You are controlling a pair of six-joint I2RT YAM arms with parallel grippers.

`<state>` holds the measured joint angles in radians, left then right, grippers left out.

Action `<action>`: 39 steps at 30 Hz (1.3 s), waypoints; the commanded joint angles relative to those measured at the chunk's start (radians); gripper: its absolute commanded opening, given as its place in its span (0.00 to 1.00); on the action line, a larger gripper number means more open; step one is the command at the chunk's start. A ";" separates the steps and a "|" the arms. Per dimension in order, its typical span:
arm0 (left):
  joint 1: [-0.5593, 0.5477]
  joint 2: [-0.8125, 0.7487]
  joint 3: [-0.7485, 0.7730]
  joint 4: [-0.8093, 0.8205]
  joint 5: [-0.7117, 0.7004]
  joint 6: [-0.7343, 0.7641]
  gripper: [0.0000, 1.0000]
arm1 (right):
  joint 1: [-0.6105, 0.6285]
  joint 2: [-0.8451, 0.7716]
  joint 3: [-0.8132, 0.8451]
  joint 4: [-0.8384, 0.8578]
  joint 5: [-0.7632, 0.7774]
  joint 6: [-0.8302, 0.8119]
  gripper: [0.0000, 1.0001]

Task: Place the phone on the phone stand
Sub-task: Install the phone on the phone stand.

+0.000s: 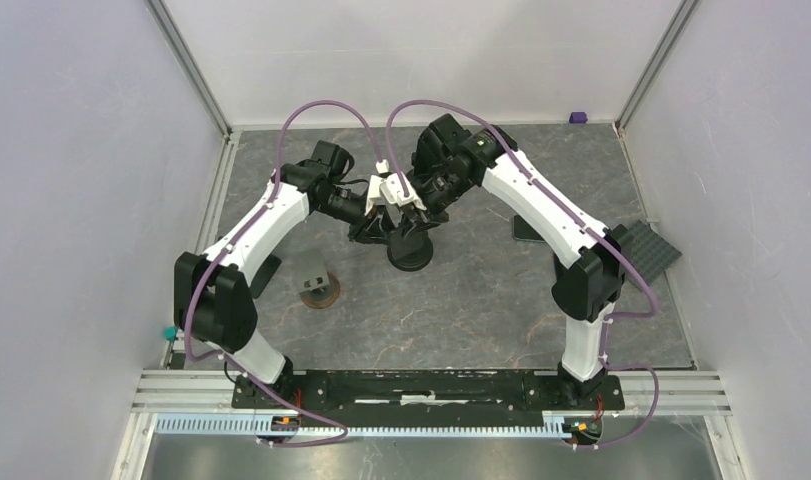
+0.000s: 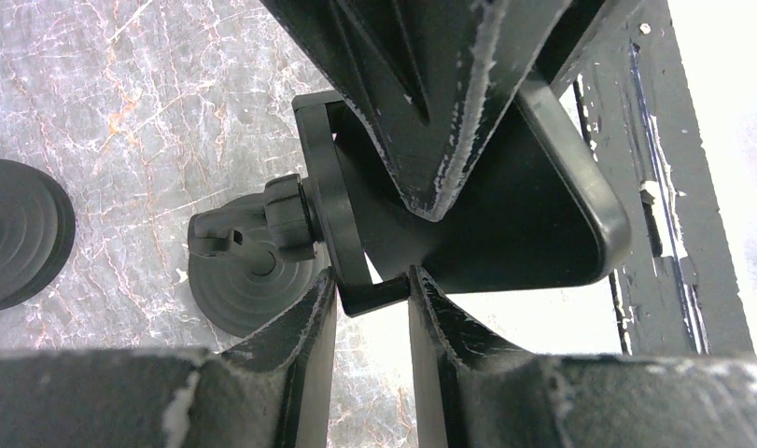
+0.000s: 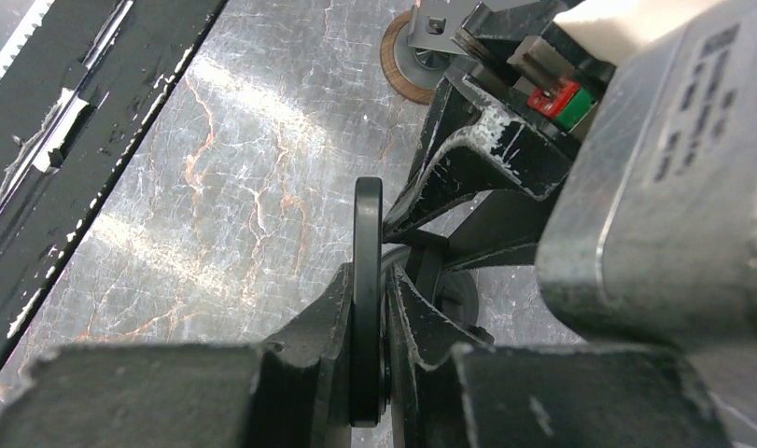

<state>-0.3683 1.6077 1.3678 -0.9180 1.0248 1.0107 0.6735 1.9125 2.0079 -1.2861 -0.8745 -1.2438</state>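
Centrally on the tabletop (image 1: pixel 481 310), the right end effector (image 3: pixel 368 280) clamps the phone (image 3: pixel 367 215) edge-on, against the stand (image 2: pixel 253 271); the left end effector (image 2: pixel 372 299) pinches the stand's lower lip.

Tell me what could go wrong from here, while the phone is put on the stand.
The right gripper grips only a small part of the phone; it may slip or tilt on release.
Both grippers crowd the phone stand; the left gripper, clamped on its lower lip, may get bumped.
The stand's joint may swivel under pressure.
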 commanded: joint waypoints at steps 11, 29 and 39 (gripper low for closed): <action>-0.025 -0.014 0.008 -0.010 -0.008 0.036 0.02 | -0.029 0.062 0.122 0.030 0.043 0.091 0.00; -0.089 -0.141 -0.177 0.383 -0.214 -0.402 0.02 | -0.050 0.076 0.097 0.114 0.120 0.241 0.00; -0.092 -0.145 -0.194 0.440 -0.280 -0.514 0.02 | -0.063 0.078 0.085 0.138 0.153 0.258 0.00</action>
<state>-0.4248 1.4780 1.1881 -0.4942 0.7841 0.6132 0.6121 1.9736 2.0888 -1.2633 -0.8211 -1.0000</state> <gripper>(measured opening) 0.321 0.188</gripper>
